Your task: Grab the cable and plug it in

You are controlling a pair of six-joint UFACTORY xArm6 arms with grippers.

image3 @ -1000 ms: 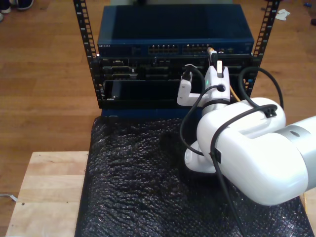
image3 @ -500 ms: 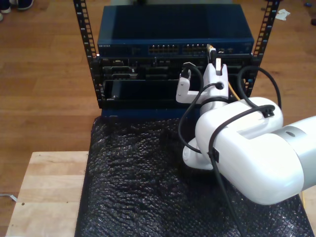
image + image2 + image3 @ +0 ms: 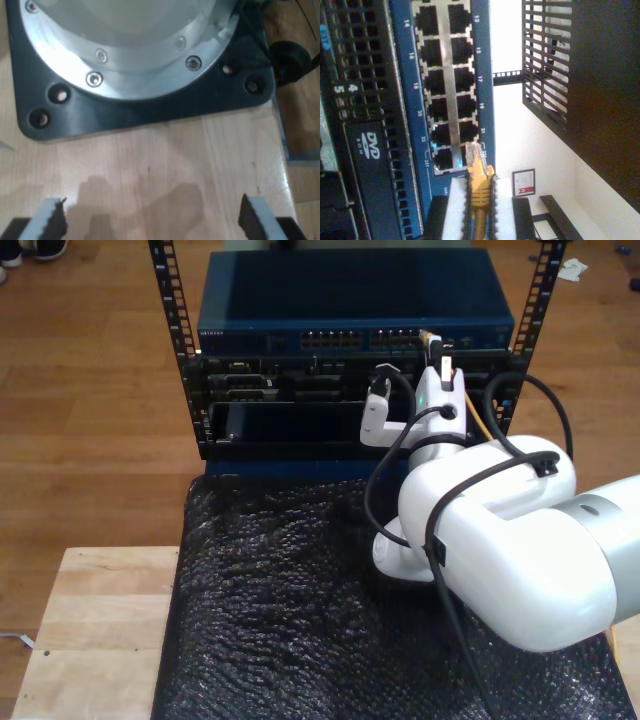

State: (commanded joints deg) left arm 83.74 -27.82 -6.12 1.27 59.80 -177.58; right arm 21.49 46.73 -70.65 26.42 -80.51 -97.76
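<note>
Cable [image 3: 480, 200], thin and yellow-orange, with a small clear plastic plug [image 3: 474, 152] at its end, sits pinched between the two black ridged fingers [image 3: 494, 210] of my second hand [image 3: 479, 207], which is closed narrow on the cable's yellow boot just behind the plug. Landmark is the blue network switch [image 3: 355, 310], a flat box at the top of the black metal rack [image 3: 350, 390]. In the second wrist view the plug tip is right at the face of the switch's port block [image 3: 445, 85], against the last pair of sockets near the "22" marking. Whether the plug is seated in a socket or only touching the rim, I cannot tell.

In the exterior view my second hand [image 3: 440, 365] reaches up to the switch's front edge, toward the exterior view's right end of its port row, with the cable's orange tip [image 3: 430, 338] showing at the ports. The white, bulky arm [image 3: 500, 540] behind it stands in front of the rack, over a black crinkled plastic sheet [image 3: 280, 610]. Thick black hoses [image 3: 400, 440] loop around the arm. Below the switch the rack holds darker units, one marked "DVD" [image 3: 372, 145].

My first hand [image 3: 150, 220] is nowhere near the switch. It is spread wide, with nothing between its pads, above a pale wooden table [image 3: 160, 165], just short of a dark square base plate [image 3: 145, 115] carrying a round silver flange [image 3: 135, 45].
</note>
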